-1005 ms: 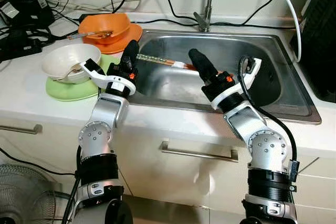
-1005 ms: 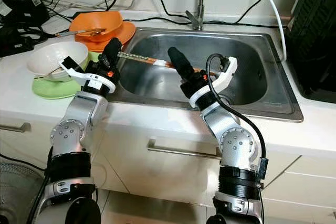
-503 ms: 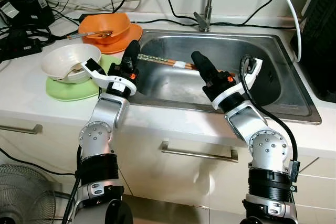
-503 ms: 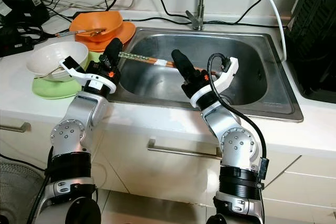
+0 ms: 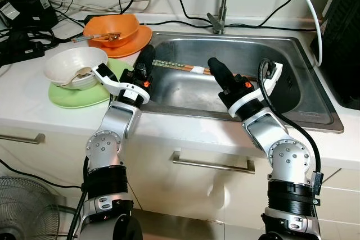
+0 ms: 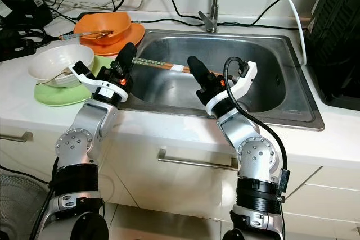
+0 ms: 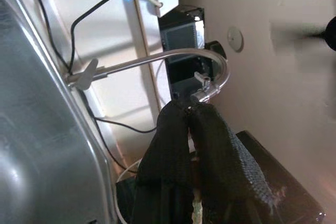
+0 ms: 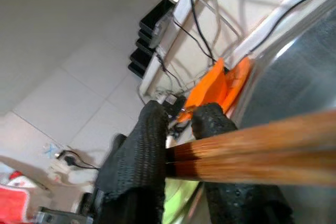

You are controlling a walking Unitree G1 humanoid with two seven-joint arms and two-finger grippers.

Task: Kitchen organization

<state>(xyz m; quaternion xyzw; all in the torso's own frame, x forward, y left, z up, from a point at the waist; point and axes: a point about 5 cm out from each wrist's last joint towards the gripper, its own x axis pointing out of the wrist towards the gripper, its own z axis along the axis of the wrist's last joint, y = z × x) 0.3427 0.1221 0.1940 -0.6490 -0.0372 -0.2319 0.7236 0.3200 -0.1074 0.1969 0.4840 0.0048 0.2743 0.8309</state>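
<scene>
A pair of brown chopsticks (image 5: 180, 67) with a pale patterned end hangs level over the steel sink (image 5: 185, 111). My left gripper (image 5: 147, 54) is at the sink's left rim, shut on the patterned end. My right gripper (image 5: 214, 64) is over the middle of the basin, shut on the brown shafts, which stick out past it to the right. In the right wrist view the chopsticks (image 8: 252, 150) are pinched between the black fingers (image 8: 136, 156). The left wrist view has the left gripper (image 7: 189, 111) closed, pointing toward the faucet.
On the counter to the left, a white bowl (image 5: 76, 66) with a spoon sits on a green plate (image 5: 70, 98). Behind it an orange bowl (image 5: 112, 26) rests on an orange plate (image 5: 138, 40). The faucet (image 5: 225, 4) stands behind the sink. A black rack (image 5: 343, 43) is at the right, cables (image 5: 22, 26) at the far left.
Both grippers have shifted a little to the right with the chopsticks between them. The left gripper has come further over the sink's left rim.
</scene>
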